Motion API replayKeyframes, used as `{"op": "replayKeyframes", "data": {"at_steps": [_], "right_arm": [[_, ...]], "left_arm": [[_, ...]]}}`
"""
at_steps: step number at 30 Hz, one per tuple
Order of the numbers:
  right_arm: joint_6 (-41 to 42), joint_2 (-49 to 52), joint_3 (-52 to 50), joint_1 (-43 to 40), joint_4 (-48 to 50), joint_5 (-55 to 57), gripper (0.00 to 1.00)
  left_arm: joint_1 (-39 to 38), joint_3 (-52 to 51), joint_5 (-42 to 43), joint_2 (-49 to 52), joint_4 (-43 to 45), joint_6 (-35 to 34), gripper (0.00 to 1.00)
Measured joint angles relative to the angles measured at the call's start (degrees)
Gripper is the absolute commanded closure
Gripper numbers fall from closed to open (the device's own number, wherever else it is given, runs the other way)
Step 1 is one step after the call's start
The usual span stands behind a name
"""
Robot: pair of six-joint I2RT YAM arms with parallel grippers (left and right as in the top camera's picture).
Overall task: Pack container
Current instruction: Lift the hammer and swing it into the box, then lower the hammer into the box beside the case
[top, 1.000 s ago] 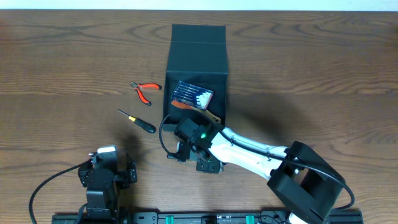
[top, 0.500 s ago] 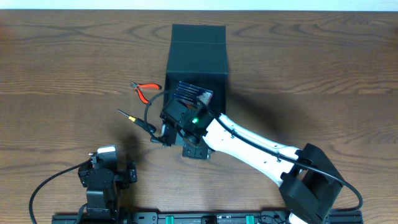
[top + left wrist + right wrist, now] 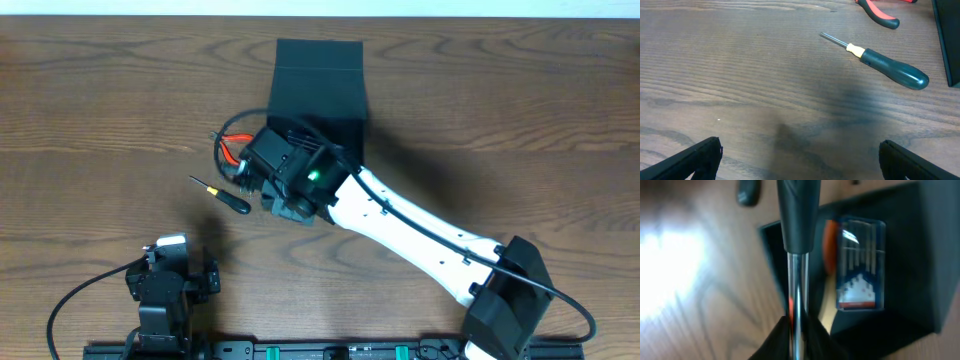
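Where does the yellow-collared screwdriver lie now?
Overhead view: the screwdriver lies on the table, left of the container, between the red pliers and the left hand.

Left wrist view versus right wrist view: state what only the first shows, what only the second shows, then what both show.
Only the left wrist view: the red-handled pliers lying on the table, and the left gripper, open and empty.
Only the right wrist view: the right gripper pinching a dark-handled tool by its metal shaft, plus the inside of the container, where a blue packet and an orange item lie.
Both: the wooden table, the green-handled screwdriver and the container, though the left wrist view shows only its outer edge.
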Motion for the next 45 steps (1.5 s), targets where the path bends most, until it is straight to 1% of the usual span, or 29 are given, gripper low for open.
{"op": "replayKeyframes", "data": {"at_steps": [3,5,8,11,12,14,15,17,26,27,28,32,39,45], "right_arm": [[5.1,0.0,0.0,-1.8,0.9,1.0,0.81],[7.5,0.0,0.0,-3.2,1.3,1.4,0.81],[9.7,0.0,0.0,-5.4,2.2,1.6,0.81],[11.0,0.0,0.0,-7.6,2.6,1.5,0.78],[11.2,0.0,0.0,-8.2,2.6,1.4,0.74],[11.6,0.0,0.0,-9.4,2.6,0.8,0.61],[11.3,0.0,0.0,-9.8,2.6,0.1,0.58],[10.4,0.0,0.0,-10.4,2.6,-1.4,0.54],[9.7,0.0,0.0,-10.5,2.6,-4.5,0.46],[9.6,0.0,0.0,-10.5,2.6,-4.6,0.44],[9.6,0.0,0.0,-10.5,2.6,-4.7,0.40],[9.4,0.0,0.0,-10.5,2.7,-4.9,0.34],[9.4,1.7,0.1,-10.5,4.2,-5.0,0.31],[10.4,10.4,0.3,-11.0,10.8,-5.0,0.32]], "left_arm": [[0.0,0.0,0.0,0.0,0.0,0.0,0.01],[0.0,0.0,0.0,0.0,0.0,0.0,0.01],[0.0,0.0,0.0,0.0,0.0,0.0,0.01],[0.0,0.0,0.0,0.0,0.0,0.0,0.01],[0.0,0.0,0.0,0.0,0.0,0.0,0.01],[0.0,0.0,0.0,0.0,0.0,0.0,0.01],[0.0,0.0,0.0,0.0,0.0,0.0,0.01],[0.0,0.0,0.0,0.0,0.0,0.0,0.01],[0.0,0.0,0.0,0.0,0.0,0.0,0.01],[0.0,0.0,0.0,0.0,0.0,0.0,0.02],[0.0,0.0,0.0,0.0,0.0,0.0,0.01],[0.0,0.0,0.0,0.0,0.0,0.0,0.01],[0.0,0.0,0.0,0.0,0.0,0.0,0.02],[0.0,0.0,0.0,0.0,0.0,0.0,0.02]]}}
